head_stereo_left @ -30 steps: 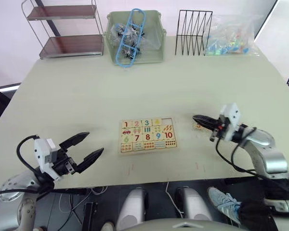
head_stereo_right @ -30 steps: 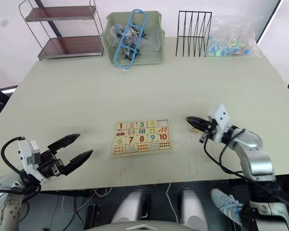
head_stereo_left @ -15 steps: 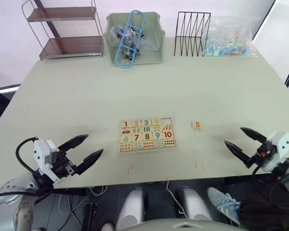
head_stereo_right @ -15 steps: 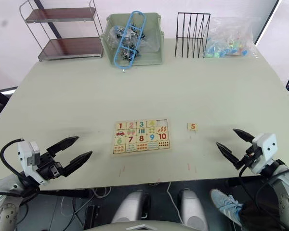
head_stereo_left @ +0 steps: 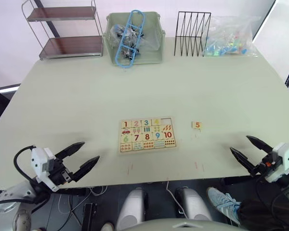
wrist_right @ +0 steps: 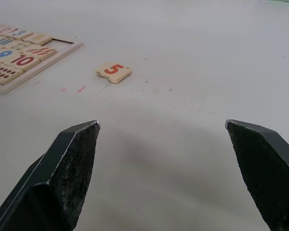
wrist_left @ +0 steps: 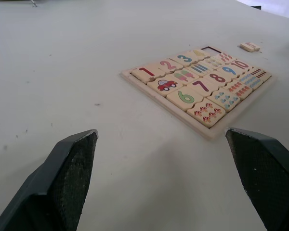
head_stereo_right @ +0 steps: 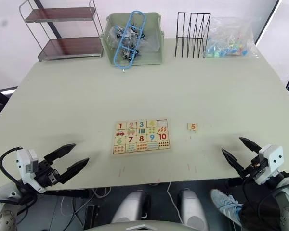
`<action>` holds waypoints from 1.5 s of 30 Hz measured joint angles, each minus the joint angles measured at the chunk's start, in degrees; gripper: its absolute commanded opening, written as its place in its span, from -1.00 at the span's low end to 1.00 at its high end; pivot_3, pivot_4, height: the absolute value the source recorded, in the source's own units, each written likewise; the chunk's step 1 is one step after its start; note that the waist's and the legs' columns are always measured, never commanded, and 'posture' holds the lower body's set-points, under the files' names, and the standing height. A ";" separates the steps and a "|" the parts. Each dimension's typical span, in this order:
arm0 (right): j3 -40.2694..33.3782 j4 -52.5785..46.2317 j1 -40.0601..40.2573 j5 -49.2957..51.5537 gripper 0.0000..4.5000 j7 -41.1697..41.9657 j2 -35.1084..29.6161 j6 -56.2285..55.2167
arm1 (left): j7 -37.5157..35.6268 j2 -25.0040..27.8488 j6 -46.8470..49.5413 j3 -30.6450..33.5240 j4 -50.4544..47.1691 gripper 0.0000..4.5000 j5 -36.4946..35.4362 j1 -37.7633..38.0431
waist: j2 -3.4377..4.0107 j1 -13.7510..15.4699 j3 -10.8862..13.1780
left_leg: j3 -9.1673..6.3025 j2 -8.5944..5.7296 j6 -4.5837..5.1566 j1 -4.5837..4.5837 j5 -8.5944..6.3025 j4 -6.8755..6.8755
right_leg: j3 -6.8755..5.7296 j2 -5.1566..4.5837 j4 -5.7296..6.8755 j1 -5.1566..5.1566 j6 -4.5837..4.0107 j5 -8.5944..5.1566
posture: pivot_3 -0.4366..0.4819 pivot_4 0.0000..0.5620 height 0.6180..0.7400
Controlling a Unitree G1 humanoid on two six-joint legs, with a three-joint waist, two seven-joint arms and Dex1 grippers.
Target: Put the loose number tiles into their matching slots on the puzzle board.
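- While both my grippers, left and right, hang spread wide and empty:
- Small square pale-wood tile, red 5: probably light, stiff; pinch opposite edges.
- Flat pale-wood puzzle board: one top-row slot looks vacant.

Readable on the puzzle board, near the counter's front edge: coloured numerals 1, 2, 3 along the top row, with a faint yellow numeral beside them, likely 4. Lower numeral row: 6, 7, 8, 9, 10. On the loose tile, lying apart from the board toward the counter's right edge: a red 5. No brand names, labels or other lettering legible anywhere else.
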 measured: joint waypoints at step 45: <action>6.25 1.55 -5.36 0.02 0.95 2.15 -2.84 0.50 | -4.12 0.20 -5.46 1.55 3.70 1.00 0.62 -0.01 | -0.02 0.02 -0.02 | 0.01 -0.01 0.00 0.01 0.00 0.01 | -0.01 0.03 0.00 0.01 -0.02 0.02 | -0.05 -0.47 1.00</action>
